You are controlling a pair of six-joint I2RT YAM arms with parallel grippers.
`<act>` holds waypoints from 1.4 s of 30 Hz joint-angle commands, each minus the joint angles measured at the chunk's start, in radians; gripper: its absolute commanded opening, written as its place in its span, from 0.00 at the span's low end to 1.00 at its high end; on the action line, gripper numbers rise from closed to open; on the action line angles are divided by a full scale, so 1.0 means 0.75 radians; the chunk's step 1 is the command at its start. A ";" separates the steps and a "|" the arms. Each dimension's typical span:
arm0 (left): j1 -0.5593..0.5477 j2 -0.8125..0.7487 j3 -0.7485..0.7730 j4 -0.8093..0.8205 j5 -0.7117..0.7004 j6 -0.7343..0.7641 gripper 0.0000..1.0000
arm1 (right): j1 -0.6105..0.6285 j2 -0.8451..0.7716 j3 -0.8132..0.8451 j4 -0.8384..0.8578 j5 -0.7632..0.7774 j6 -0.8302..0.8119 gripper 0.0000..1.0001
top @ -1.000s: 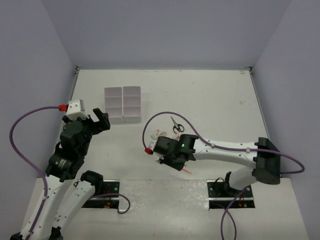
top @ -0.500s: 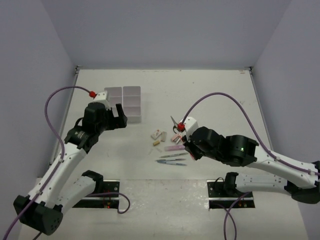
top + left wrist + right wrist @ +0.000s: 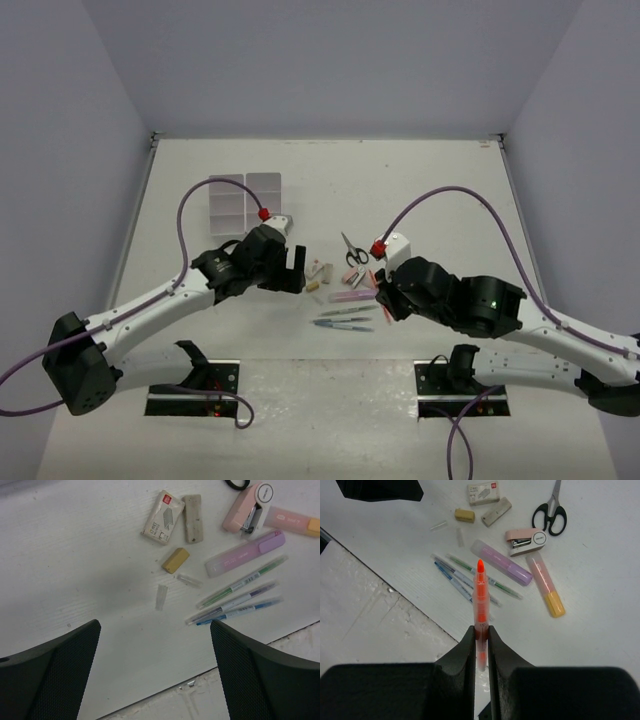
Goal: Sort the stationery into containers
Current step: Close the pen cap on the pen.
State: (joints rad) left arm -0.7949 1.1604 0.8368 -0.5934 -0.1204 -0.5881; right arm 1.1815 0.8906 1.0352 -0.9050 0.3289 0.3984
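Observation:
My right gripper (image 3: 481, 632) is shut on a red pen (image 3: 481, 595) and holds it above the pile; in the top view it (image 3: 378, 290) sits right of the pile. Below lie black-handled scissors (image 3: 551, 512), a purple marker (image 3: 502, 569), a pink-orange marker (image 3: 546, 585), a green pen (image 3: 485, 577), blue pens (image 3: 452, 575) and a white eraser (image 3: 496, 511). My left gripper (image 3: 155, 630) is open and empty above bare table, left of the pile (image 3: 295, 268). The white compartment tray (image 3: 228, 195) stands at the far left, partly hidden by the left arm.
A pink stapler (image 3: 247, 510), a staple box (image 3: 162, 524), a yellow eraser (image 3: 175, 560) and two clear pen caps (image 3: 161, 596) lie among the stationery. The table's front edge (image 3: 200, 672) runs just below the pens.
My left arm has swung from the tray over to the left side of the pile. My right gripper has come up off the pile with the red pen and shifted right.

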 commanded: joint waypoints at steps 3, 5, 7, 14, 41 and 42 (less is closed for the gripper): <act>-0.045 0.007 0.038 0.054 -0.116 -0.170 0.89 | -0.009 -0.118 -0.057 0.069 0.056 0.048 0.00; -0.052 0.088 0.070 0.038 -0.097 -0.108 0.85 | -0.012 -0.154 -0.064 0.069 0.051 0.053 0.00; -0.056 0.166 0.095 0.019 -0.083 -0.061 0.79 | -0.018 -0.181 -0.067 0.069 0.043 0.056 0.00; -0.104 0.184 0.081 0.012 -0.088 -0.041 0.77 | -0.029 -0.168 -0.075 0.070 0.029 0.060 0.00; -0.108 0.323 0.086 0.018 0.018 0.184 0.60 | -0.057 -0.024 -0.017 -0.043 -0.087 -0.036 0.00; -0.109 0.319 0.079 0.031 0.019 0.180 0.61 | -0.056 -0.027 -0.020 -0.043 -0.088 -0.034 0.00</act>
State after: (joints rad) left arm -0.8730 1.3883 0.8874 -0.6144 -0.1253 -0.4667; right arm 1.1439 0.8838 0.9781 -0.9295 0.2699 0.3833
